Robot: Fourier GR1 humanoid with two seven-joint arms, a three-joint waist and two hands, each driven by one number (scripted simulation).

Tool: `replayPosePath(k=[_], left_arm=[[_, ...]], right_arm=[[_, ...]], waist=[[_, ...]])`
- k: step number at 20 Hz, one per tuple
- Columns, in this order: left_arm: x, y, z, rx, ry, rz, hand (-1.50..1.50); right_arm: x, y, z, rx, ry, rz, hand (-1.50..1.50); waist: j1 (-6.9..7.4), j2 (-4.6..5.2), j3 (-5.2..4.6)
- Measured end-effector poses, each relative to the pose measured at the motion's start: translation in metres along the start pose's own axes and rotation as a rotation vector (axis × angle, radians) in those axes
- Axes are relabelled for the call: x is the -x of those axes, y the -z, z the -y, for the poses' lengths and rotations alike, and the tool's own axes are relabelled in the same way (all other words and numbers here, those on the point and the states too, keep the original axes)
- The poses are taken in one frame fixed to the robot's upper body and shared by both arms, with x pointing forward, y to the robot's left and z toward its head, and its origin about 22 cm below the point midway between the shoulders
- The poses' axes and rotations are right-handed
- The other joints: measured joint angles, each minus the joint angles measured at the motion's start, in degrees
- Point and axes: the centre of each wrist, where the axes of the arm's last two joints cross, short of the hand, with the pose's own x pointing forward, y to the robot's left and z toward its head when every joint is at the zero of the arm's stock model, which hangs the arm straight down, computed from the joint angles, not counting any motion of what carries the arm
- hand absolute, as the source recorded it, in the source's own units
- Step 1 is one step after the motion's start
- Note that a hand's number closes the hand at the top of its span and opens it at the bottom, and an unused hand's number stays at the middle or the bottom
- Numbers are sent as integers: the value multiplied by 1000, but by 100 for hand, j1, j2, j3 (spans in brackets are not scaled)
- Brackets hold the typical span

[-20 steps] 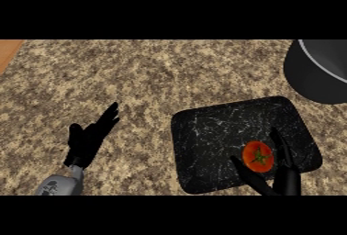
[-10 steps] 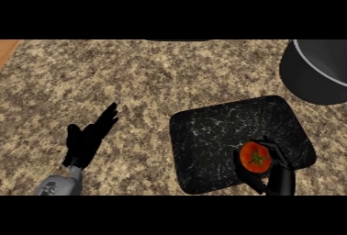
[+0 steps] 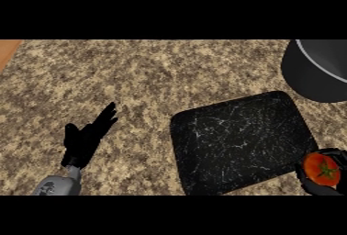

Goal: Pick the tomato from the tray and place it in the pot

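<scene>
Right hand (image 3: 313, 182) sits low at the view's right edge, fingers curled round the tomato (image 3: 321, 169), which is off the tray (image 3: 237, 137) and just past its right rim, presumably lifted clear for the trip up to the pot (image 3: 318, 69) (well apart, top right). Left hand (image 3: 85, 140) rests open on the counter (image 3: 136, 73), fingers straight, touching nothing else.

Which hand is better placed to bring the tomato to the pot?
The right hand. Its fingers already curl round the tomato, and the pot stands on that same side. The left hand rests open on the far side of the tray.
</scene>
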Motion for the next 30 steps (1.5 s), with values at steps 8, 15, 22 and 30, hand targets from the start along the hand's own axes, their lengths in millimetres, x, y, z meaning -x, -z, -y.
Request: replayPosePath(k=[8,15,22,30], left_arm=[[-4,3,6,18,0,8,0],[-3,4,10,27,14,13,0],[-4,6,7,18,13,3,0],[-3,2,7,24,11,2,0]], right_arm=[[-16,40,163,25,-114,8,150],[-39,68,221,51,-266,61,150],[-74,107,228,55,-434,128,150],[-134,168,198,43,-558,132,150]], waist=[[122,68,56],[178,70,53],[153,53,39],[145,44,26]])
